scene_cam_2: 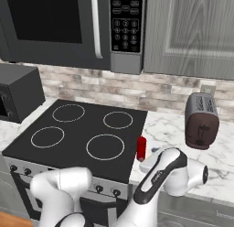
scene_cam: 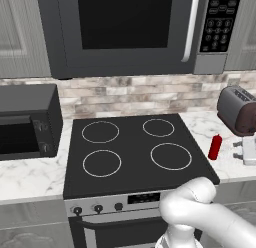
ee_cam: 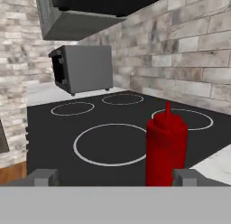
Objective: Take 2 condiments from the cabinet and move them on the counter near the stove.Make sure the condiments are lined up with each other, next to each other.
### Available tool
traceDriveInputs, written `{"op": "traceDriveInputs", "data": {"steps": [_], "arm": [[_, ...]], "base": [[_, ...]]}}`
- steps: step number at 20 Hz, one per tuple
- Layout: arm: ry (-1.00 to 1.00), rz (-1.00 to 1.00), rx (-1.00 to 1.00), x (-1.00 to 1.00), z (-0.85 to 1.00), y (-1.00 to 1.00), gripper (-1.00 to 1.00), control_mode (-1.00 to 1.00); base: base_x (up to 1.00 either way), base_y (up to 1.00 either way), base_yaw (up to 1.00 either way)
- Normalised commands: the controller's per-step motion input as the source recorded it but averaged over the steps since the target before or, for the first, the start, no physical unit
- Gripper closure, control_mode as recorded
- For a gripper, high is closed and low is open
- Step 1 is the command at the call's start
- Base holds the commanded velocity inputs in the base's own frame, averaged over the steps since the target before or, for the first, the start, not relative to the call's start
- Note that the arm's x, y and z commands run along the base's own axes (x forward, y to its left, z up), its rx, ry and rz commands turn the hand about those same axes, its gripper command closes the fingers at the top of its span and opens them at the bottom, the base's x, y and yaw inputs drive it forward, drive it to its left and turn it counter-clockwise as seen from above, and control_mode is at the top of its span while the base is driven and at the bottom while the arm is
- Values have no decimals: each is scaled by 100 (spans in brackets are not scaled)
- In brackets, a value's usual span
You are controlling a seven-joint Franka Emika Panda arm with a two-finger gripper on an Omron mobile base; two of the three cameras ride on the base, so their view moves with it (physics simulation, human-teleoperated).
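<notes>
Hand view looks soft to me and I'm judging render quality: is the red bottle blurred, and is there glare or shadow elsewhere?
Hand view: the red bottle has slightly soft edges, no glare. Left base view: flat, even light; the bottle casts hardly any shadow on the counter. Right base view: the stove glass shows no reflections.

red bottle (ee_cam: 166,148), blk stove (scene_cam: 132,152) w/ white rings, marble counter (scene_cam: 30,177)
</notes>
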Motion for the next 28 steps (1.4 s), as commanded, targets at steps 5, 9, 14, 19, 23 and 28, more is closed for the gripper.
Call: {"op": "traceDriveInputs", "data": {"steps": [5, 9, 14, 19, 23, 28], "arm": [[28, -3, 0, -59, 98, 5, -100, -100], [44, -15, -2, -35, 88, 47, -100, -100], [46, -26, -8, -12, 65, 84, -100, -100], [19, -30, -12, 0, 38, 100, -100, -100], [8, -28, -8, 0, 28, 99, -100, -100], [10, -27, -5, 0, 16, 87, -100, -100]], "base": [[0, 0, 0], [0, 0, 0], [0, 0, 0], [0, 0, 0], [0, 0, 0], [0, 0, 0]]}}
